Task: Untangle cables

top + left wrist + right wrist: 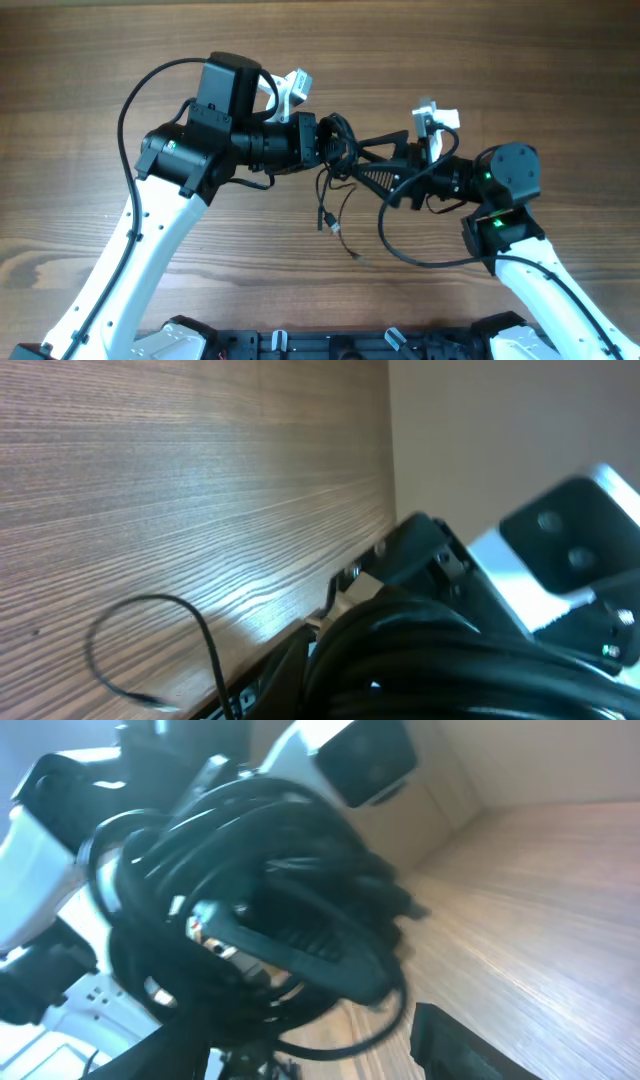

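**Cables bunched at left gripper, right gripper open beside them**

The cables (338,138) are seen as one knotted bundle, held above the table (100,60) near its middle, at the tip of the left gripper (322,140). That gripper is read as clamped on the bundle, though its fingers are mostly hidden by the coils. In the left wrist view the bundle (430,660) fills the lower right of the frame, right at the camera, and one thin loop (150,650) is seen over the wood to the left.

The right gripper (356,160) is pointed left at the bundle with its jaws spread. In the right wrist view one finger (460,1040) is seen at lower right, the other at lower left, with the bundle (260,890) ahead of them. Whether the fingertips touch the coils cannot be told.

Loose strands are seen trailing from the bundle toward the robot's side of the table, with a small plug end (327,222) on one and a longer strand (352,250) just beyond it
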